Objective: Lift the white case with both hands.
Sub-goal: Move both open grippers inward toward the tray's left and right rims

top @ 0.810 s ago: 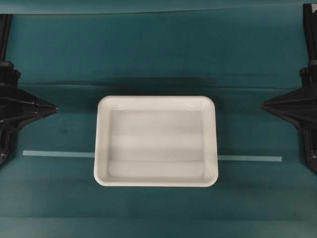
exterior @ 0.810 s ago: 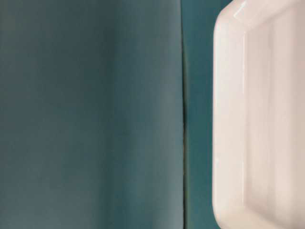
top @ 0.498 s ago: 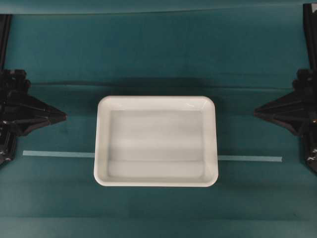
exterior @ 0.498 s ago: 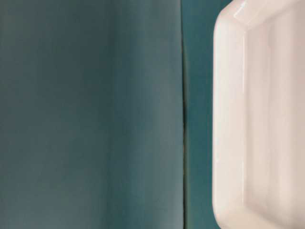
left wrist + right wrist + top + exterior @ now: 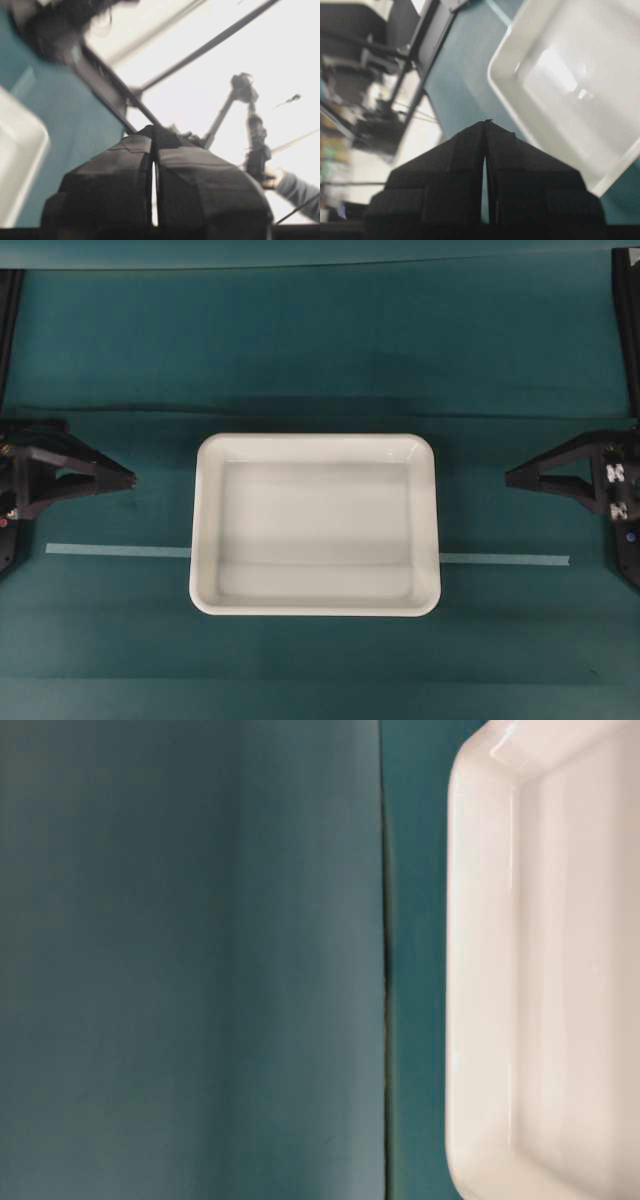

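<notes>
White case [image 5: 315, 525] flat on the teal cloth [image 5: 320, 350], centred, lying over a pale tape line [image 5: 505, 560]. Left gripper [image 5: 128, 480] and right gripper [image 5: 510, 478] well apart from its short sides, jaws pressed together to a point. To do well: spread both jaws, approach level, pinch opposite rims together, lift evenly. Glossy, likely slippery plastic; raised rim, rounded corners, shallow.

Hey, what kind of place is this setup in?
Probably a robotics lab bench: a teal cloth-covered table with a strip of tape, one white case centred between two arms, and a camera stand behind.
</notes>
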Robot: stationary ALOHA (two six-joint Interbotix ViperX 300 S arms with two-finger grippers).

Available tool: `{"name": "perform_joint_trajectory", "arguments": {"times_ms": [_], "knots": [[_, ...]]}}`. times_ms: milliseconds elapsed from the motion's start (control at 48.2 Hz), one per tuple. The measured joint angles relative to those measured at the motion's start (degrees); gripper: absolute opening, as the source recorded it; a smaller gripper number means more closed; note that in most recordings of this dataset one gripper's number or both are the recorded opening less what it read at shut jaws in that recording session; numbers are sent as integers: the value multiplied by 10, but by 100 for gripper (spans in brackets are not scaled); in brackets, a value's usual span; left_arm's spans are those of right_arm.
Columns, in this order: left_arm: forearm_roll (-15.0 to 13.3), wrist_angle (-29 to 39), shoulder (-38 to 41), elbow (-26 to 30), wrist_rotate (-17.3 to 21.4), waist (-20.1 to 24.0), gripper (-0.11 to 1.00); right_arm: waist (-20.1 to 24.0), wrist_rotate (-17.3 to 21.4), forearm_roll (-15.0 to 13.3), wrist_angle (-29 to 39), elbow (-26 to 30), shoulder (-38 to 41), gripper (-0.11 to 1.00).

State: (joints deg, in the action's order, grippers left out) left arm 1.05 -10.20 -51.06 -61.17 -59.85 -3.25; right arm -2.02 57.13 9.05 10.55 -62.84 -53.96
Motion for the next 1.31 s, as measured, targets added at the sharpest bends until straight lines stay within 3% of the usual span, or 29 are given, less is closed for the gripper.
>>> {"name": "perform_joint_trajectory", "arguments": {"times_ms": [62,145,395,706,768,831,955,1100,1163,1225,1308], "knots": [[0,21,6,0,-57,0,-3,0,42,-3,0,0,3,0],[0,34,11,-1,-101,-1,-3,0,73,-4,-5,0,3,0],[0,98,2,-35,-166,-2,-3,0,113,-5,-10,-11,10,0],[0,129,-3,-93,-178,14,-3,1,136,-5,-55,-63,61,1],[0,131,5,-100,-178,21,-2,1,136,-5,-74,-71,72,6],[0,130,12,-104,-179,24,2,1,136,-5,-98,-75,84,19],[0,128,23,-106,-178,24,21,1,135,-5,-118,-76,109,52],[0,132,26,-106,-185,24,64,2,132,-9,-115,-76,134,86],[0,142,28,-106,-195,23,81,2,132,-10,-113,-76,141,93],[0,151,29,-107,-201,23,94,2,132,-11,-112,-76,145,93],[0,155,35,-112,-204,19,97,2,137,-11,-113,-80,152,93]]}}
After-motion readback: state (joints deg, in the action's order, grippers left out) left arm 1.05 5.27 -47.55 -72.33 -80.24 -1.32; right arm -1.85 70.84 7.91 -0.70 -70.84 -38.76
